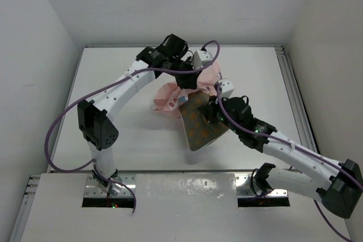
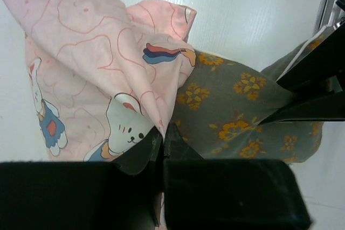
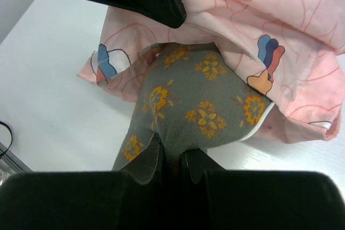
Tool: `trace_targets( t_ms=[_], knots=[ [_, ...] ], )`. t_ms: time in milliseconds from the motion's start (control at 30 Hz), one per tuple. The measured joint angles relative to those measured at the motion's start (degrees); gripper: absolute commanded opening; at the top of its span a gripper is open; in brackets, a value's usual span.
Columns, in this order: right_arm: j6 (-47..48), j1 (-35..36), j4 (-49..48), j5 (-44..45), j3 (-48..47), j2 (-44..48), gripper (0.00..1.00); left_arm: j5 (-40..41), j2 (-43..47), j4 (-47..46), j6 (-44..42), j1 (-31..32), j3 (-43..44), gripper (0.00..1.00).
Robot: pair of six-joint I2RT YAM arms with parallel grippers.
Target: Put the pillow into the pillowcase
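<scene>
Two pairs of jaws: left jaws tight on one pillowcase [image 2: 81, 52], right jaws tight on one pillow [image 3: 199, 100].

Both arms meet mid-table at the fabric.
Left gripper [image 1: 190, 79] sits on top of the bunched pink pillowcase [image 1: 168, 99]. Right gripper [image 1: 214, 110] is at the pillow [image 1: 199, 127]. The pillow's far end touches the pillowcase and its near end hangs toward the white table [image 1: 113, 72].

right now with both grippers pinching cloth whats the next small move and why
Probably the right gripper should push the pillow a little deeper into the pillowcase. It pinches the pillow close to its far end, only the far end sits under the pink cloth, and the left gripper pinches the pillowcase's edge, seemingly holding the mouth up.
</scene>
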State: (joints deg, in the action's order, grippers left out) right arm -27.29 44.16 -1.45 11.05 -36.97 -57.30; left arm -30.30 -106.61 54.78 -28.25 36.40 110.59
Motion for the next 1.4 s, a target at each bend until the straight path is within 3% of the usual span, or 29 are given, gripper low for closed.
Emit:
trace_targets(
  t_ms=[433,533,567,667,700,767,833,1000,1400],
  knots=[
    [2.4,1.1,-1.0,2.6,-0.2,1.3,0.0,1.0,1.2,-2.3,-0.3,0.5,-5.6,0.0],
    [1.1,1.0,-3.3,4.0,2.3,1.4,0.0,1.0,1.2,-3.5,-0.5,0.8,-7.8,0.44],
    [0.2,0.6,-3.6,4.2,3.1,1.3,0.0,1.2,1.2,-3.7,-0.3,0.9,-8.4,0.63],
    [-5.0,-2.3,-2.3,4.7,5.4,-0.3,0.4,4.4,1.3,-5.2,0.3,1.0,-10.6,0.75],
    [-6.7,-3.5,-1.5,4.8,5.7,-1.2,0.7,6.1,1.4,-5.7,0.4,1.1,-11.4,0.75],
    [-9.7,-6.5,0.3,3.9,5.7,-3.2,0.84,9.1,1.4,-6.0,0.5,1.1,-12.6,0.76],
    [-12.4,-9.3,1.9,2.1,5.9,-5.1,0.92,11.8,1.6,-6.4,0.4,1.1,-13.9,0.75],
    [-17.2,-12.0,5.0,0.2,9.8,-6.1,0.93,16.2,2.1,-7.5,0.2,1.1,-18.5,0.71],
    [-17.0,-4.5,7.7,1.6,12.1,-3.1,0.99,10.7,2.1,-7.6,0.3,2.1,-28.0,0.81]
  ],
)
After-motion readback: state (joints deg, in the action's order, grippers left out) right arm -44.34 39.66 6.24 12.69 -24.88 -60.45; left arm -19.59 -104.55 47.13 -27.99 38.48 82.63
